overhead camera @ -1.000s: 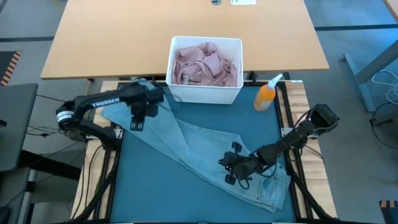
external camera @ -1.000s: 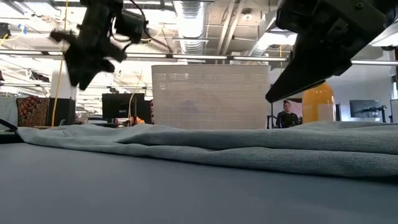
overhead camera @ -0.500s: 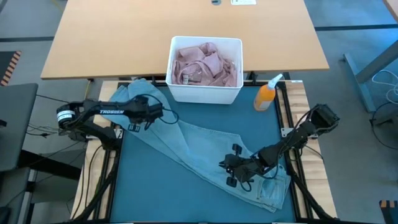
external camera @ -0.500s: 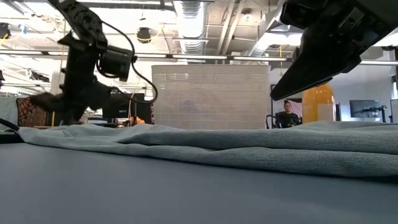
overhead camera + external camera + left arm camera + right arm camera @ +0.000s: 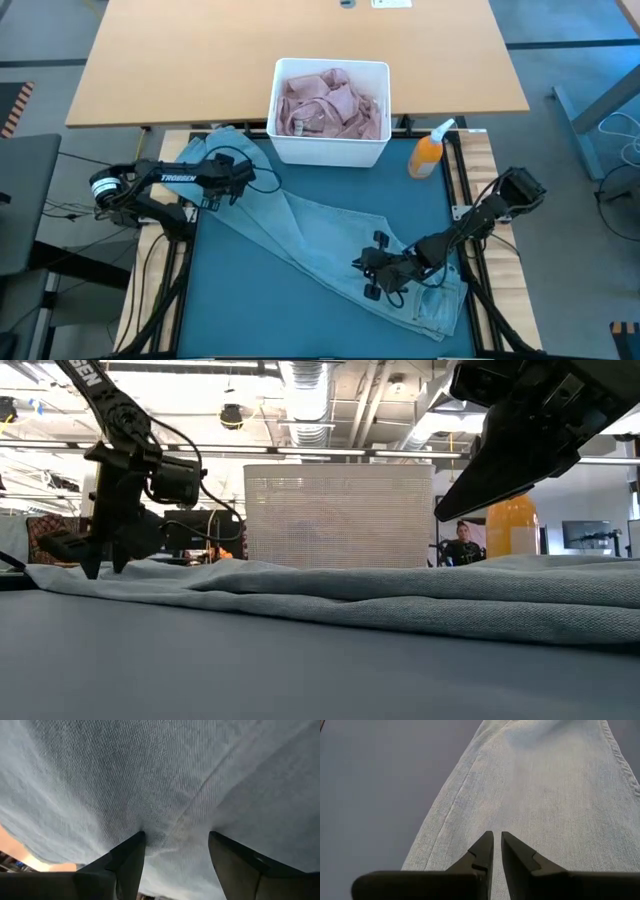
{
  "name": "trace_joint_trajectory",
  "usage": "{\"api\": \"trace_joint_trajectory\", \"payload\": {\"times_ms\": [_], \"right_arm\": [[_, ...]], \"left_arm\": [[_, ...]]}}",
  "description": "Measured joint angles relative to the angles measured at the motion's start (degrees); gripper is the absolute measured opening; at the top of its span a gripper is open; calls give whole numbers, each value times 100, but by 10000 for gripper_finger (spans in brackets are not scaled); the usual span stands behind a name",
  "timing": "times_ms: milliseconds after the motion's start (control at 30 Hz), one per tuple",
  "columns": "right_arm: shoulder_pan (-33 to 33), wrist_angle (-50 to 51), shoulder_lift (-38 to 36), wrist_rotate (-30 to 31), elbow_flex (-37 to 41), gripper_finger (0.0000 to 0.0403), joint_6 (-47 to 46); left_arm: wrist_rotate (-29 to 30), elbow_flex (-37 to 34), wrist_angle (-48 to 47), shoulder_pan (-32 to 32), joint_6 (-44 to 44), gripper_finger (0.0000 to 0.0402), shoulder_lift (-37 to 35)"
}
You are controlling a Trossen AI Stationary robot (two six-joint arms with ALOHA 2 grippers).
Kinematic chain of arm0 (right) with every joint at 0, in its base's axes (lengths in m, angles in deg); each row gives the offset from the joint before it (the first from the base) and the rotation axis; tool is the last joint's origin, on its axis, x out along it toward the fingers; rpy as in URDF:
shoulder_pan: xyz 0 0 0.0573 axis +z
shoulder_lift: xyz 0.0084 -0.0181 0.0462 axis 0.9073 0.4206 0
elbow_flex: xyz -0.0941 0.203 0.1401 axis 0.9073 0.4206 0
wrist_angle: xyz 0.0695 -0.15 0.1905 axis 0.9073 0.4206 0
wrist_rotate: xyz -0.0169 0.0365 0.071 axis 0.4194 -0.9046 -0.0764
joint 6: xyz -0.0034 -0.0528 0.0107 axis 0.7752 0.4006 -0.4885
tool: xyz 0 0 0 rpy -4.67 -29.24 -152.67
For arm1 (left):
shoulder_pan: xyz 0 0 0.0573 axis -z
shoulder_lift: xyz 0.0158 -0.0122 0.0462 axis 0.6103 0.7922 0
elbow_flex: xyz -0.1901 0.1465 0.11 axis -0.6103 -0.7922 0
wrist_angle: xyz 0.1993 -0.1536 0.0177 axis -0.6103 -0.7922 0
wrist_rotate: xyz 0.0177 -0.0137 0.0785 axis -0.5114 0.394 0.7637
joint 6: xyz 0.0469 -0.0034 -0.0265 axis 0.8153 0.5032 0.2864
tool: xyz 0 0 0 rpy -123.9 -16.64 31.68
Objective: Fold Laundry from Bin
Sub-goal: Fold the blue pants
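The jeans [image 5: 320,245] lie spread diagonally across the desk mat [image 5: 250,300], soft, limp and fairly heavy; best pinched at hem or waistband. The left gripper [image 5: 238,180], jaws open, presses the far-left leg; the right gripper [image 5: 375,278], jaws nearly closed and empty, hovers near the waistband.

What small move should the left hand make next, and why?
Probably close on the denim. The left hand is low on the leg end of the jeans, fingers spread with cloth between them. The right hand rests near the waist, nearly shut, so the leg end is not yet gripped.
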Motion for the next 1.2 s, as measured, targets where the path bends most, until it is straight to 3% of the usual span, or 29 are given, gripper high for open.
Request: {"api": "trace_joint_trajectory", "payload": {"times_ms": [100,200,367,433,733,967,1067,1200], "right_arm": [[2,0,0,0,0,65,-9],[0,6,0,2,0,65,-7],[-11,22,0,7,-2,65,4],[-11,22,0,9,-2,65,4],[-11,24,0,13,-2,65,4],[-11,22,0,13,-2,65,2],[-11,23,0,11,-2,65,2],[15,24,0,10,-2,65,-5]], "left_arm": [[6,-56,192,-94,283,205,0],[159,-62,313,-114,325,174,0],[697,18,447,-112,185,42,0],[1092,193,411,-112,38,14,-2],[2506,1547,-1239,-25,492,0,-7],[3180,2225,-2678,-14,636,0,-11],[2896,2176,-3157,-15,143,0,-14],[2308,1486,-3201,63,-192,0,-9]]}}
